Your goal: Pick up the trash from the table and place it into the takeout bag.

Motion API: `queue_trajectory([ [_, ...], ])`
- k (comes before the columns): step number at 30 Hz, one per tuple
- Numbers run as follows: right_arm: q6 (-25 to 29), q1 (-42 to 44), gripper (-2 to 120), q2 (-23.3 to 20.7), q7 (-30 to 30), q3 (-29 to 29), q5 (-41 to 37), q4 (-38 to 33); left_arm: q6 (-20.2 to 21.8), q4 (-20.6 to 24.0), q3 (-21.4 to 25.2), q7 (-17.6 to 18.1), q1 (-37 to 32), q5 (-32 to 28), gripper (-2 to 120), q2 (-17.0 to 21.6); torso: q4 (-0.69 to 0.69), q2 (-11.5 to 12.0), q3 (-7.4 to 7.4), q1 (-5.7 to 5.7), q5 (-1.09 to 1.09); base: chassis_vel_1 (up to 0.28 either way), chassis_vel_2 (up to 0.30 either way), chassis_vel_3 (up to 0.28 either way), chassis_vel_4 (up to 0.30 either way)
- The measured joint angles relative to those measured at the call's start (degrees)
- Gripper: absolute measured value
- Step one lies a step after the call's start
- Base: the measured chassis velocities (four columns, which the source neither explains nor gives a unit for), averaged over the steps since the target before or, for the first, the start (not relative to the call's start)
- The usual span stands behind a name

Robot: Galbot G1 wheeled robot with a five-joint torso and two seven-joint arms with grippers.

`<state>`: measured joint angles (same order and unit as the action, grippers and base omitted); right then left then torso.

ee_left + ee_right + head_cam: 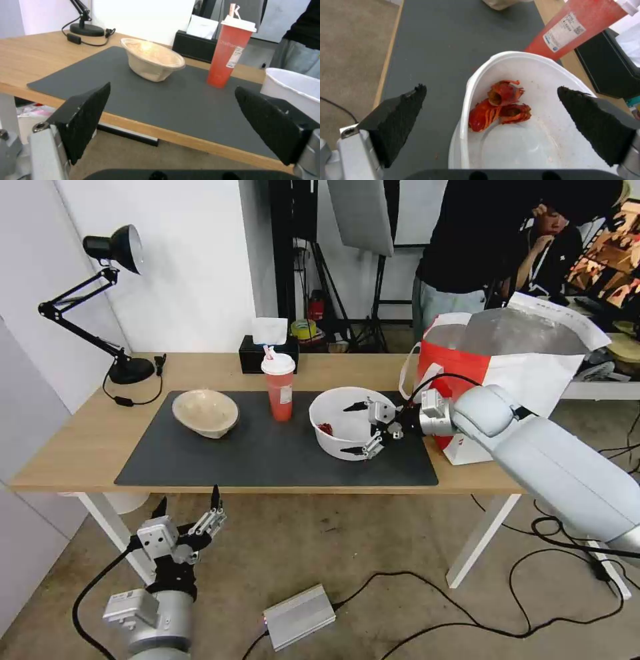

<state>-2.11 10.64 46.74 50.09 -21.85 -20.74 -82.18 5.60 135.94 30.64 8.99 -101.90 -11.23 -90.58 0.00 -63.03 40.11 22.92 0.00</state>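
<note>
Red cup beside white bowl

Little readable anywhere: the red drink cup carried a white label with a QR code, but its print was too small to read.

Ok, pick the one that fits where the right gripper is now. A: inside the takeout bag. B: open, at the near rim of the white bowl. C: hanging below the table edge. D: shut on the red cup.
B: the right gripper is open, one finger over the white bowl and the other outside its near rim.
</note>
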Motion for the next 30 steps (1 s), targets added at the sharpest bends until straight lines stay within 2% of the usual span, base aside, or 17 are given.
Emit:
queue_trajectory([
  [19, 0.1, 0.0, 100, 0.3, 0.9, -1.6, -0.3, 1.8, -0.1, -0.7, -1.3, 0.0, 0.2, 0.5, 100, -0.4, -0.01, 0.0, 0.00, 0.00, 0.01, 0.000, 0.000, 0.000, 0.000],
  [23, 0.0, -3.6, 100, 1.2, 1.9, -5.2, -1.1, 5.0, -0.1, -1.4, -1.4, 0.0, 0.9, 0.6, 100, -0.3, 0.00, 0.0, 0.00, 0.00, 0.00, 0.000, 0.000, 0.000, 0.000],
  [30, -0.3, -6.6, 100, 1.6, 3.0, -8.2, -2.5, 6.5, -0.1, -1.1, -0.6, 0.0, 0.0, 0.8, 100, -0.2, 0.00, 0.0, 0.00, 0.00, 0.00, 0.000, 0.000, 0.000, 0.000],
])
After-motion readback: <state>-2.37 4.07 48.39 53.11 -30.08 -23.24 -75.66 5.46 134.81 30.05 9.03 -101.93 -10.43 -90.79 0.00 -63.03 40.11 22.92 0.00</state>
